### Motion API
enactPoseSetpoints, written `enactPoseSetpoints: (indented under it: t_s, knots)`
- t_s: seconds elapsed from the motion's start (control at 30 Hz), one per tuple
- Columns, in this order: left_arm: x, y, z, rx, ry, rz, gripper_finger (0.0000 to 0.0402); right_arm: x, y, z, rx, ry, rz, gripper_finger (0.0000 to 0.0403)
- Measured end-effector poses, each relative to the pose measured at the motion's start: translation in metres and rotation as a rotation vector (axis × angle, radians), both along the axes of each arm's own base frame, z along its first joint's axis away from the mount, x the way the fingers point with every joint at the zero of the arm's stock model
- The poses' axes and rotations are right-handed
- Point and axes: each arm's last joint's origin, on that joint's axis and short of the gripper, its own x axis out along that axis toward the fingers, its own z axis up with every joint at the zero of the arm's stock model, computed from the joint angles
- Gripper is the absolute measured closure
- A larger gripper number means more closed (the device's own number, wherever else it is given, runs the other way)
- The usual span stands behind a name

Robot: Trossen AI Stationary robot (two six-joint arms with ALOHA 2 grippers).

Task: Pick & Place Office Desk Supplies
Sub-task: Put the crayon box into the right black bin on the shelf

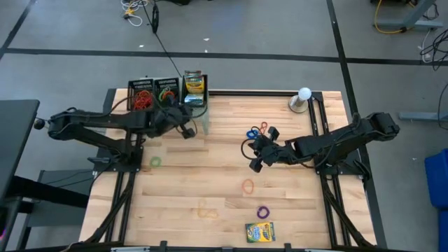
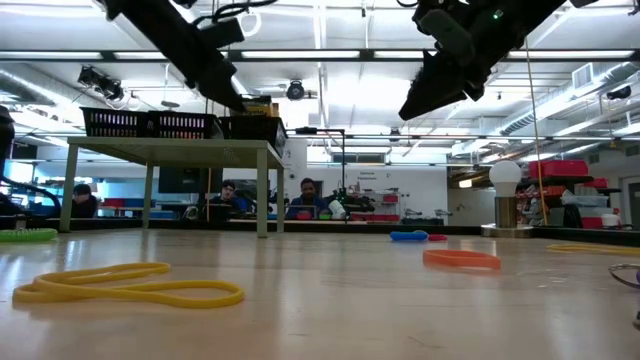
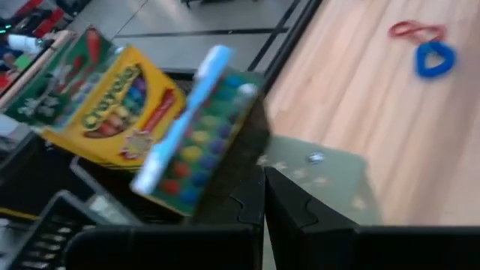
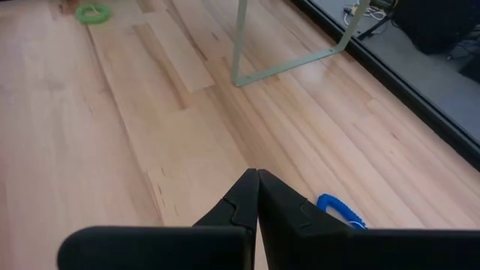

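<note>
Three black mesh trays stand on the pale green stand [image 1: 201, 119] at the far left; two [image 1: 143, 94] [image 1: 168, 91] hold rubber bands. The third [image 1: 194, 89] holds three crayon boxes [image 3: 112, 105] [image 3: 199, 127], the nearest one leaning. My left gripper [image 1: 186, 131] [image 3: 264, 184] hovers shut just in front of that tray, with nothing between its fingers. My right gripper [image 1: 255, 164] [image 4: 257, 178] hangs shut and empty above mid-table, near a blue band [image 1: 252, 133] [image 4: 339, 210] and a red band [image 1: 264, 126]. Another crayon box [image 1: 260, 231] lies flat at the near edge.
Loose bands lie flat on the wood: green [image 1: 155, 162] at the left, orange [image 1: 248, 185] in the middle, purple [image 1: 262, 211] and a pale yellow one [image 2: 130, 285] toward the near edge. A white globe on a grey base [image 1: 303, 98] stands at the far right.
</note>
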Motion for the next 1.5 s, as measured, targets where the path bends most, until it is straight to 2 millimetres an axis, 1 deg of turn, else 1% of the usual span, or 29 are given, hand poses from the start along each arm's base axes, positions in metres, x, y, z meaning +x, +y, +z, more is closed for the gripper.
enactPoseSetpoints:
  t_s: [0.3,0.57,0.8,1.13,1.5]
  knots:
    - [-0.001,0.024,0.003,0.057,0.044,0.085,0.0394,0.000,0.000,0.000,-0.002,-0.001,-0.002,0.0387]
    - [-0.003,0.035,0.006,0.076,0.029,0.123,0.0394,0.000,0.000,0.000,-0.002,-0.001,-0.002,0.0387]
    - [0.000,0.040,0.015,0.133,-0.028,0.116,0.0394,0.000,0.000,0.000,-0.007,0.001,0.003,0.0387]
    - [-0.007,0.068,0.013,0.083,-0.062,0.141,0.0394,0.000,0.000,0.000,-0.008,0.003,0.004,0.0387]
    - [-0.007,0.070,0.014,0.078,-0.078,0.139,0.0391,0.000,0.000,0.000,-0.008,0.003,0.005,0.0387]
